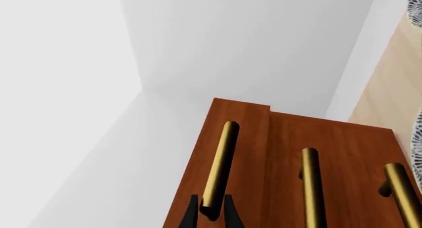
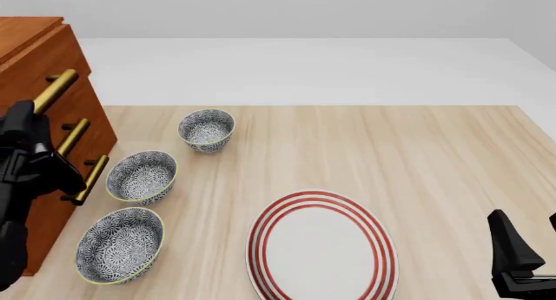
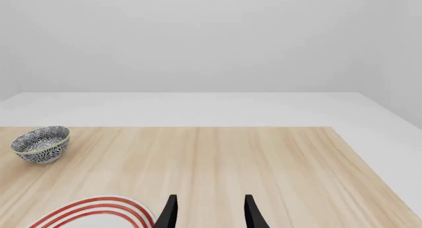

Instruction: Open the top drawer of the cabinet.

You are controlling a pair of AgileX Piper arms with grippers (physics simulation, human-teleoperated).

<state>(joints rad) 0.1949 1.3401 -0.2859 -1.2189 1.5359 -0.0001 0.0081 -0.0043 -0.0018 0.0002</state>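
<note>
1. Two black fingertips of the left gripper (image 1: 212, 213) sit closest to the lens in the left wrist view, clamped on either side of the brass handle (image 1: 220, 164) of the top drawer (image 1: 232, 163); the gripper body is cut off by the frame edge.
2. That drawer front stands slightly proud of the rest of the cabinet (image 2: 39, 59); the two lower handles lie beside the gripped one.
3. From the front, the dark left arm hides much of the cabinet's face.
4. Right gripper (image 3: 209, 210) hangs with fingers parted, holding nothing, over the pale wooden table (image 2: 417, 157), well away from the cabinet, just beside a red-ringed plate (image 2: 321, 245).
5. Three patterned bowls (image 2: 139, 176) sit between cabinet and plate; white walls lie behind.
</note>
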